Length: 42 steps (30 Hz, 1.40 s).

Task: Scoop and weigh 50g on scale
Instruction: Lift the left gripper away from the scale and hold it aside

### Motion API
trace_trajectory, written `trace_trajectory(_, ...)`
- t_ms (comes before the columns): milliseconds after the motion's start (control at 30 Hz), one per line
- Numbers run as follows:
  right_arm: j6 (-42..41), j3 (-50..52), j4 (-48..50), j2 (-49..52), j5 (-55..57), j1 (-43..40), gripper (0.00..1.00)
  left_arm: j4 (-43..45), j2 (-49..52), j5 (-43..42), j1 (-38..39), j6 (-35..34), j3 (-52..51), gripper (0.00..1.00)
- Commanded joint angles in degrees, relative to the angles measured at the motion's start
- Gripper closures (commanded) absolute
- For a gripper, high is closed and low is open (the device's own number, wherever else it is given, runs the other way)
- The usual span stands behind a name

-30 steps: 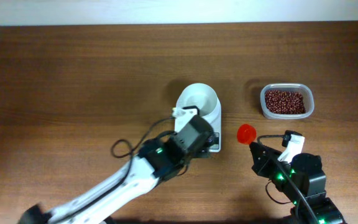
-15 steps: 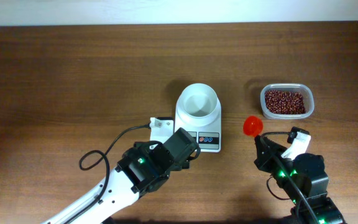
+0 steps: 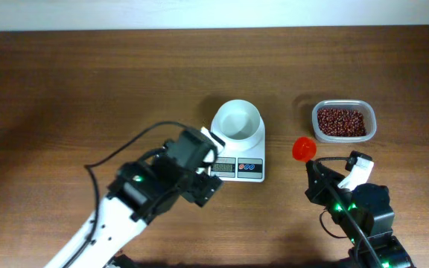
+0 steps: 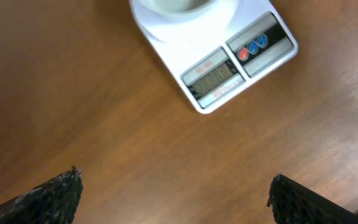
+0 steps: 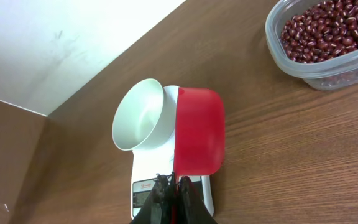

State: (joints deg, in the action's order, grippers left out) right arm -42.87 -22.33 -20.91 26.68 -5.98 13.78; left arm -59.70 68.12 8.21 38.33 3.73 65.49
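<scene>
The white scale [image 3: 238, 152] stands mid-table with its round white bowl [image 3: 237, 121] empty and its display [image 3: 224, 167] toward me. The beans [image 3: 341, 120] fill a clear tub to its right. My left gripper [image 3: 208, 170] hovers just left of the display, jaws wide open and empty. In the left wrist view the left gripper [image 4: 176, 180] spans bare wood short of the scale [image 4: 229, 68]. My right gripper [image 5: 173, 186] is shut on the handle of an empty red scoop [image 5: 197, 130], which is held between the scale [image 5: 166, 180] and the beans [image 5: 328, 28].
The clear plastic tub [image 3: 371, 126] sits near the table's right side. A black cable [image 3: 125, 145] loops off the left arm over the wood. A pale wall [image 5: 73, 43] borders the far table edge.
The left gripper has come off the scale's button end, opened wide and drawn back to the left. The red scoop shifted slightly toward the tub, then stayed still.
</scene>
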Motion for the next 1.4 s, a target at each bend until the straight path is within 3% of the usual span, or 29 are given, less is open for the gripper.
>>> trace_trajectory(0,0.46,-0.5,0.35,-0.33,0.68,-0.35,0.96,-1.36,-2.25,-0.33,-3.91,3.85,1.2,0.01)
trace_trajectory(200,0.52,-0.5,0.33,-0.33,-1.66,-0.35,0.96,-0.92,-2.08,-0.92,-4.37,4.15,1.18,0.01)
trace_trajectory(533,-0.76,-0.5,0.04,-0.35,-11.65,-0.35,0.96,0.5,-2.1,5.49,-4.37,4.79,1.18,0.01)
trace_trajectory(700,-2.99,-0.5,0.17,-0.33,-10.14,-0.35,0.96,0.48,-2.1,-6.6,-4.37,14.27,1.2,0.01)
trace_trajectory(867,-2.71,-0.5,0.2,-0.33,-6.99,-0.37,0.96,-1.18,-3.21,-13.44,-4.37,20.65,2.14,0.01)
trace_trajectory(1367,2.25,-0.52,0.13,-0.33,-7.56,-0.35,0.96,-3.87,-4.5,-19.98,-12.15,22.16,3.52,0.01)
